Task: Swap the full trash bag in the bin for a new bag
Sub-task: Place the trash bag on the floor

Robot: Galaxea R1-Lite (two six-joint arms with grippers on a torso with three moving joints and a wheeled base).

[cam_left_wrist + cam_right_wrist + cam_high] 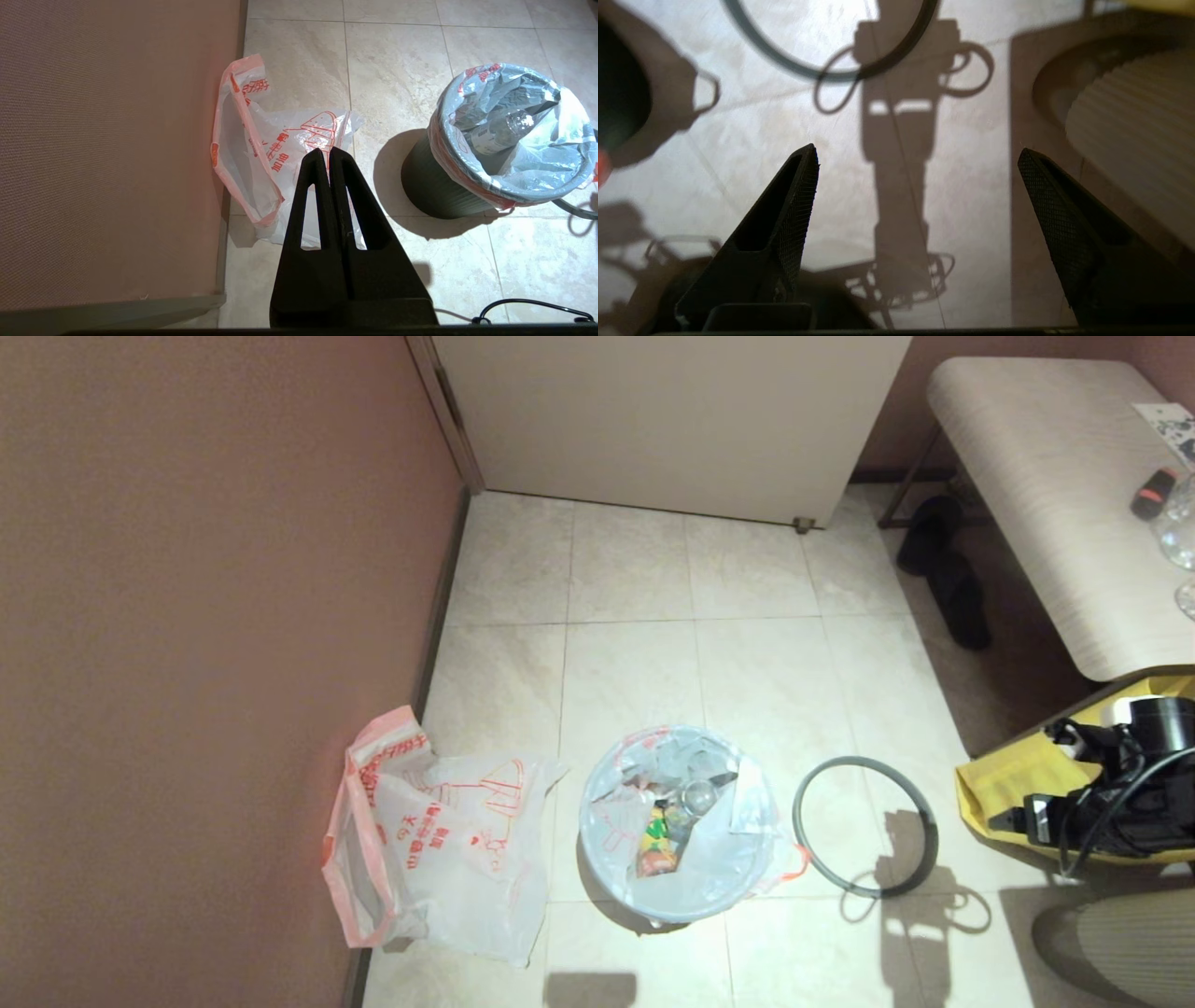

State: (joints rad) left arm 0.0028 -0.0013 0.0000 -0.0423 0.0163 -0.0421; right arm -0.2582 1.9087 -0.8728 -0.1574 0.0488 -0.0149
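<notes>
Two bags on the tile floor: the full trash bag sits inside the bin, rubbish showing, and the new bag lies open by the wall. The grey ring lies on the floor right beside the bin. Right gripper hangs spread wide above bare tile, holding nothing; left gripper is pressed together, empty.
</notes>
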